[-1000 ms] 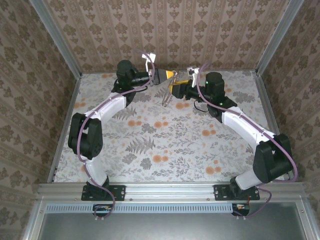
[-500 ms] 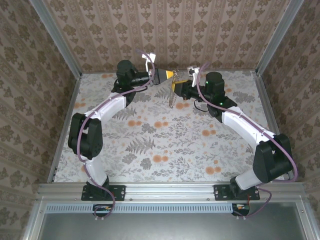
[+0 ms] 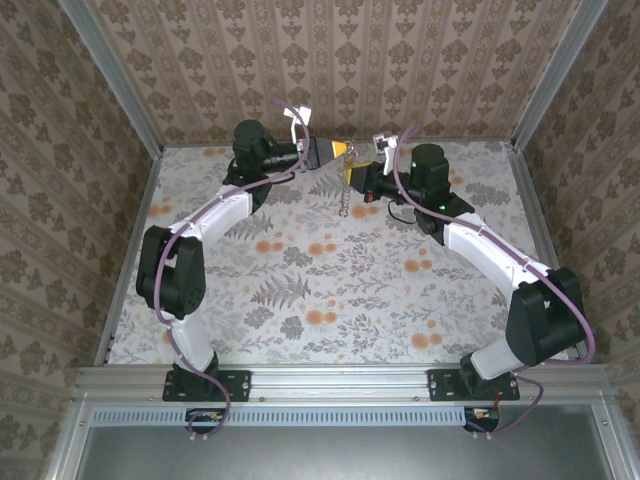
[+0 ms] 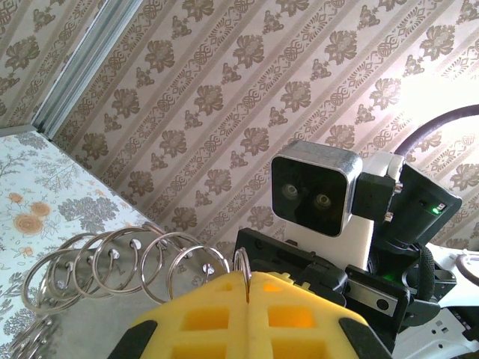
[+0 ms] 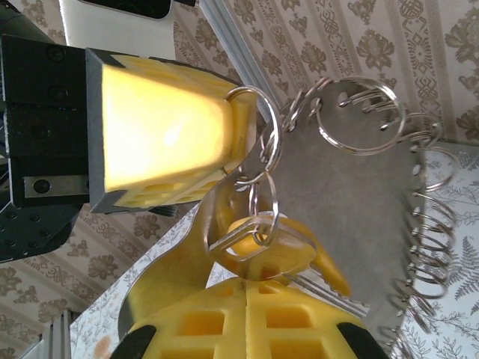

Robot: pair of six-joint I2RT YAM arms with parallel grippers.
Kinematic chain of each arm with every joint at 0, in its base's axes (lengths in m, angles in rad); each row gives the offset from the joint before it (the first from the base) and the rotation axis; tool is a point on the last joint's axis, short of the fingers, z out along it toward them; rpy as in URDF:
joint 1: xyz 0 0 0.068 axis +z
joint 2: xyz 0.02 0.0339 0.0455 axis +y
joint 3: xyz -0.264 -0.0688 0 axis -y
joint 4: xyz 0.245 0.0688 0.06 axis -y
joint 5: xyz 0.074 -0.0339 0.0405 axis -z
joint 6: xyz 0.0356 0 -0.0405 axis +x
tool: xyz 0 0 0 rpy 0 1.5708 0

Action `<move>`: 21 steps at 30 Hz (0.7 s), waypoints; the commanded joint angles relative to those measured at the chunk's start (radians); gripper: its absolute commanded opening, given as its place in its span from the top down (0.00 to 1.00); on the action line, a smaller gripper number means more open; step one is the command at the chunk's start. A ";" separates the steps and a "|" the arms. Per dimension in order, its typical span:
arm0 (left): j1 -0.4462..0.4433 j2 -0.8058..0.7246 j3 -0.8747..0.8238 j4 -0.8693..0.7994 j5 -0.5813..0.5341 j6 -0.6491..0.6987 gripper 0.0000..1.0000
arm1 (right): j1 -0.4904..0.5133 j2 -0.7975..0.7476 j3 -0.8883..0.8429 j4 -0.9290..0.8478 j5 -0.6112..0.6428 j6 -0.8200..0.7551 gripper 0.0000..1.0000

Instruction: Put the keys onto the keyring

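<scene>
- both arms reach to the far middle of the table (image 3: 330,285), tips meeting just in front of the back wall.
- left gripper (image 3: 342,150) comes in from the left, its yellow fingers (image 4: 194,318) pressed flat together, and a thin metal keyring (image 4: 244,263) is nipped on edge right in the seam.
- from the right wrist the same keyring (image 5: 263,134) stands out of the left gripper (image 5: 233,131) as a round hoop, held clear of the table.
- right gripper (image 3: 350,172) sits just right of and nearer than the left one, the two tips almost touching.
- its jaws are almost closed, and the yellow head of the key (image 5: 288,250) sticks up out of the right gripper (image 5: 247,293), clamped at its base.
- a small ring (image 5: 263,200) and a bent wire loop (image 5: 230,243) sit between key and keyring; whether they are threaded together i cannot tell.
- a grey plate (image 5: 359,217) edged with many spare rings (image 4: 112,258) hangs beside the keyring, dangling below the two grippers in the top view (image 3: 346,200).
</scene>
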 commanded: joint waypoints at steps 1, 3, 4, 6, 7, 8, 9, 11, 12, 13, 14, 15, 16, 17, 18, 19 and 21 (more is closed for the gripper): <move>0.000 -0.038 0.004 0.056 0.000 -0.004 1.00 | 0.012 -0.019 -0.003 0.009 -0.041 -0.004 1.00; 0.000 -0.039 0.004 0.058 -0.003 -0.003 1.00 | 0.022 -0.020 -0.001 0.004 -0.046 -0.005 1.00; 0.000 -0.039 0.005 0.058 -0.004 -0.003 1.00 | 0.028 -0.018 -0.002 0.002 -0.049 -0.006 1.00; 0.001 -0.039 0.005 0.059 -0.006 -0.003 1.00 | 0.039 -0.012 0.002 -0.007 -0.056 -0.008 1.00; 0.001 -0.039 0.005 0.060 -0.006 -0.003 1.00 | 0.045 -0.010 -0.001 -0.010 -0.056 -0.009 1.00; 0.001 -0.038 0.004 0.059 -0.007 -0.003 1.00 | 0.048 -0.006 -0.001 -0.015 -0.058 -0.011 1.00; 0.001 -0.039 0.002 0.059 -0.008 -0.003 1.00 | 0.051 -0.003 0.000 -0.019 -0.063 -0.013 1.00; 0.001 -0.041 0.002 0.059 -0.008 -0.002 1.00 | 0.054 0.001 -0.004 -0.027 -0.069 -0.013 1.00; 0.001 -0.040 0.002 0.060 -0.009 -0.003 1.00 | 0.053 0.001 -0.006 -0.031 -0.071 -0.013 0.97; 0.001 -0.042 0.002 0.059 -0.008 -0.004 1.00 | 0.053 -0.005 -0.010 -0.037 -0.070 -0.016 0.91; 0.001 -0.042 0.001 0.058 -0.008 -0.002 1.00 | 0.049 -0.015 -0.016 -0.045 -0.065 -0.016 0.83; 0.001 -0.044 0.001 0.059 -0.008 -0.001 1.00 | 0.039 -0.029 -0.025 -0.050 -0.061 -0.012 0.76; 0.001 -0.044 -0.001 0.058 -0.007 0.000 1.00 | 0.029 -0.043 -0.036 -0.043 -0.064 0.001 0.69; 0.004 -0.044 -0.002 0.057 -0.006 0.000 1.00 | 0.009 -0.061 -0.048 -0.036 -0.073 0.019 0.66; 0.004 -0.045 -0.003 0.058 -0.005 0.000 1.00 | -0.010 -0.077 -0.060 -0.029 -0.086 0.038 0.65; 0.005 -0.044 -0.003 0.059 -0.004 0.001 1.00 | -0.029 -0.092 -0.069 -0.013 -0.100 0.062 0.65; 0.006 -0.045 -0.003 0.058 0.000 0.002 1.00 | -0.067 -0.130 -0.086 0.012 -0.125 0.107 0.65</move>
